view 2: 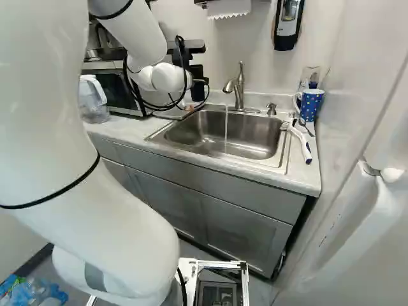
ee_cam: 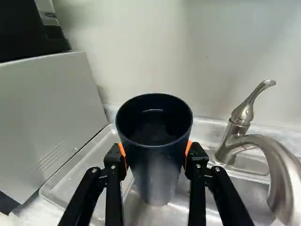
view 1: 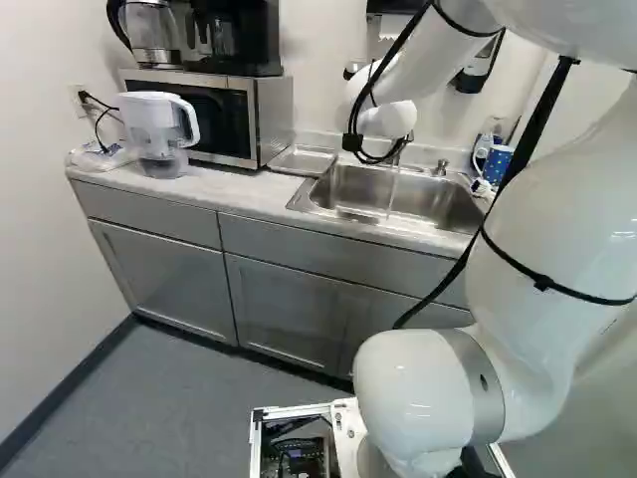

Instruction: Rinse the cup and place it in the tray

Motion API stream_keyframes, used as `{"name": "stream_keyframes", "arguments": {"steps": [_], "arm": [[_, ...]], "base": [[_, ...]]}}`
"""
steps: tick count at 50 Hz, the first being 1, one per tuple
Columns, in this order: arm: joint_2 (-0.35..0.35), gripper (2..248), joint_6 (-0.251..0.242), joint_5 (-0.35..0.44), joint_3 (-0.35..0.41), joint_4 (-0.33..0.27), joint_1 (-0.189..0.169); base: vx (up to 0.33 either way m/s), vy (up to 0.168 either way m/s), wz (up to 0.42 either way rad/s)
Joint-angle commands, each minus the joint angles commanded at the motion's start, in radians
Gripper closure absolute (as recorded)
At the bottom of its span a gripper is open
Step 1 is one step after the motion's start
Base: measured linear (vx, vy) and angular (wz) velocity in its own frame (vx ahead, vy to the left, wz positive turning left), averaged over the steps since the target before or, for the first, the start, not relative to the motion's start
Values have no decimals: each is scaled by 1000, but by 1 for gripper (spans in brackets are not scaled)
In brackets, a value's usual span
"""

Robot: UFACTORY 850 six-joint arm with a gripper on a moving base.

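Gripper (ee_cam: 154, 152) parted tumbler-wide, clamping dark tumbler (ee_cam: 154, 172) from both sides, beside faucet (ee_cam: 277, 162); likely stiff, light unless filled, slippery wet, so best held mid-body.

Cup: dark blue (ee_cam: 157, 174), tapered, mouth up, held aloft near the tray's sink side
Tray: shallow metal (ee_cam: 84, 172), flat on the counter (view 1: 224, 192) between microwave (view 1: 272, 119) and sink (view 1: 418, 194)

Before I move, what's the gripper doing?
Gripper: closed on the dark blue cup, one orange pad on either side, cup upright with its mouth up.
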Motion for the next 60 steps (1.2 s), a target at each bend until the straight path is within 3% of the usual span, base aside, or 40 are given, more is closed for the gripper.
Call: {"name": "stream_keyframes", "arguments": {"steps": [12, 60], "arm": [[0, 125, 106, 0, 0, 0, 0], [0, 125, 609, 0, 0, 0, 0]], "base": [[0, 0, 0], [0, 0, 0]]}}
